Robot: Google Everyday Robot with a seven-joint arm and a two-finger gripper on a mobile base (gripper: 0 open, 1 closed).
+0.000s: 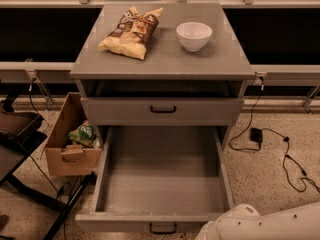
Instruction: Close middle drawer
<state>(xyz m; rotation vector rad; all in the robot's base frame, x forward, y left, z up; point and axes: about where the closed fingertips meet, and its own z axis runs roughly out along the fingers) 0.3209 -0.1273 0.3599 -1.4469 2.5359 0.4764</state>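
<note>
In the camera view, a grey cabinet stands in the centre. On its worktop (165,59) lies a bag of chips (131,31) at the left, and a white bowl (194,35) stands at the right, well apart from the bag. Under the worktop is the upper drawer (210,112) with a tall front and a black handle (163,109); it looks nearly closed.

The middle drawer (162,184) is directly below it and is pulled far out toward the camera. Its grey inside holds nothing. Its low front is at the bottom edge of the picture, with a small black bar handle (163,228).

A white arm segment (270,224) comes into the picture at the bottom right corner, just beside the right front corner of the middle drawer. The pincer itself is outside of the picture, but it is shut; I cannot tell whether it holds anything.

At the left of the cabinet a cardboard box (65,156) stands on the floor with a green packet (84,134) inside. At the right, a black adapter (256,134) with cable lies on the floor.
</note>
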